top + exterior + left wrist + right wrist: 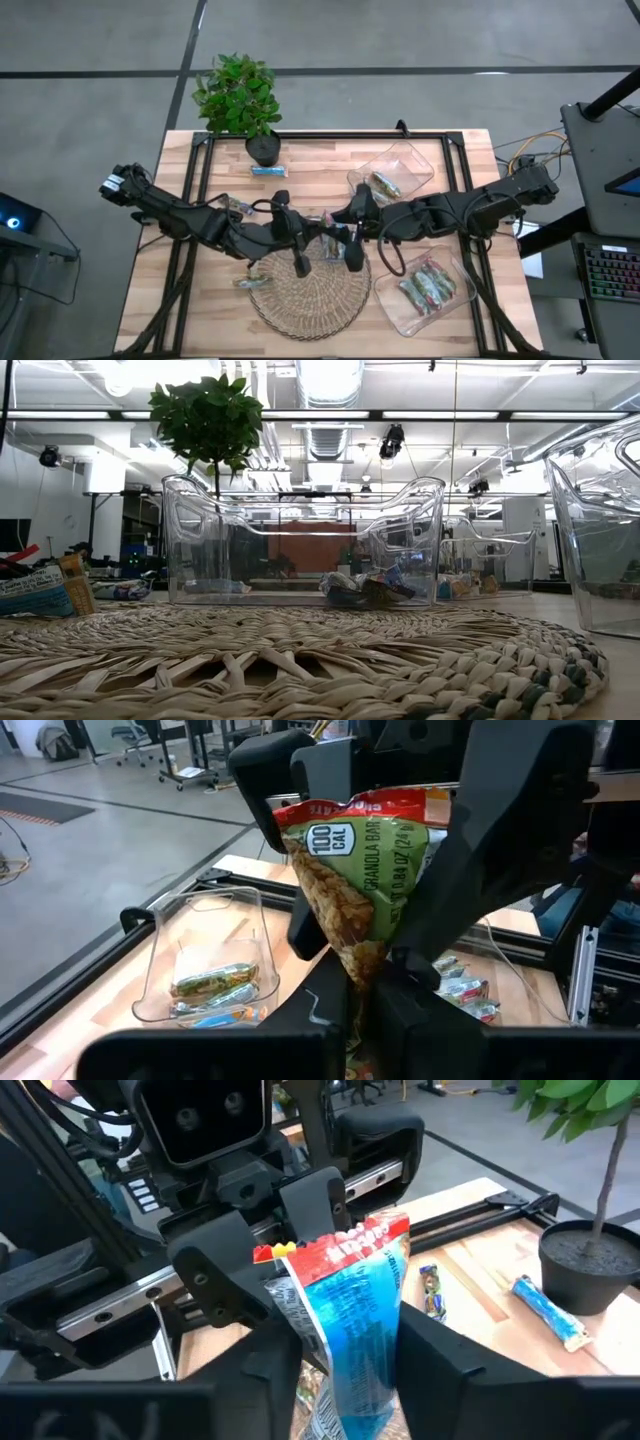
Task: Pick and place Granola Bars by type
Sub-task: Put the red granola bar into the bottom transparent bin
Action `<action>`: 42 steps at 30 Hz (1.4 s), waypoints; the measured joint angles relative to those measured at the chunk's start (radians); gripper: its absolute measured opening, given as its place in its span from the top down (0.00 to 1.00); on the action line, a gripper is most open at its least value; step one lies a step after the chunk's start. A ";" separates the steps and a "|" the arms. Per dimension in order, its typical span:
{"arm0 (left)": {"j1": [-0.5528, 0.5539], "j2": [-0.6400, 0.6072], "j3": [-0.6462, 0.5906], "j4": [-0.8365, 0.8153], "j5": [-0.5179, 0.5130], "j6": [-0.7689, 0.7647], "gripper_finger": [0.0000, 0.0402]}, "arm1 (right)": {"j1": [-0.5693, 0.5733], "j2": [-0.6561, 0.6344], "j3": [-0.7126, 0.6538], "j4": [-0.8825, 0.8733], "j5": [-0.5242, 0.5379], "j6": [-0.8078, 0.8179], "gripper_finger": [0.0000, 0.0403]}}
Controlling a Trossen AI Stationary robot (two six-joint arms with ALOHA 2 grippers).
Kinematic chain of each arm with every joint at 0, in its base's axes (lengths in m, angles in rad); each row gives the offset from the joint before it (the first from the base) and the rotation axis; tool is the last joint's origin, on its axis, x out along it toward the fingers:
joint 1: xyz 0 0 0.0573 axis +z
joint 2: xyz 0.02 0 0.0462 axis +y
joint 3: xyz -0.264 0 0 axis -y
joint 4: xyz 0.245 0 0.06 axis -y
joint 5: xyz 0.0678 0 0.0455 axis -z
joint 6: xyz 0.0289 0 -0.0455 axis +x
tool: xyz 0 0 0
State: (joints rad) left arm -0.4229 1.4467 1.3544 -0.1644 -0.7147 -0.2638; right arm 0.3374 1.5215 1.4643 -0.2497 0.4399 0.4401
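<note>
Above the woven mat (310, 290) at mid-table, both arms meet around one granola bar (328, 238). Its wrapper is green and red in the left wrist view (365, 870) and blue and red in the right wrist view (350, 1320). My left gripper (368, 995) is shut on one end of it. From the opposite side, my right gripper (350, 1380) has a finger against each side of the bar. In the high view the left gripper (312, 236) and the right gripper (342, 232) face each other. My left gripper pinches the bar's near end (362, 965) between its two fingers, where the wrapper narrows and crumples. The fingers come about level from the table's left and lie along the bar. The bar sticks out ahead of them, lifted clear above the mat. My right gripper has its two fingers on the bar's two long edges (393, 1330), the wrapper's face toward its camera. It comes about level from the table's right, along the bar. The bar's far end (335, 1245) reaches to the left gripper's fingers.
A clear tray (395, 172) at the far right and another (425, 290) at the near right hold bars. Loose bars lie by the plant pot (262, 148), at the left (237, 207) and at the mat's left rim (248, 282). The low view shows a tray (300, 540) beyond the mat.
</note>
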 joint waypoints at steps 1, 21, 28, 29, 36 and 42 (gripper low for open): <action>0.000 0.000 0.000 -0.001 0.001 0.000 1.00 | 0.000 0.000 0.000 0.000 0.002 -0.003 0.72; 0.003 0.000 0.000 0.001 -0.001 -0.031 0.97 | -0.002 -0.008 0.007 -0.005 0.003 -0.030 0.87; 0.003 -0.003 0.000 -0.012 0.000 -0.041 0.87 | -0.003 -0.008 0.047 -0.058 -0.004 -0.047 0.88; 0.002 -0.005 0.000 -0.017 0.000 -0.039 0.84 | -0.003 -0.008 0.053 -0.064 -0.004 -0.050 0.88; 0.002 -0.007 -0.002 -0.043 0.000 -0.045 0.67 | -0.002 -0.011 0.061 -0.081 -0.003 -0.052 0.88; 0.002 -0.020 0.000 -0.049 0.025 -0.041 0.54 | -0.002 -0.023 0.061 -0.144 0.005 -0.038 0.89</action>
State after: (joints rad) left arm -0.4213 1.4265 1.3544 -0.2134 -0.6895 -0.3045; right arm 0.3354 1.4989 1.5249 -0.3939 0.4454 0.4023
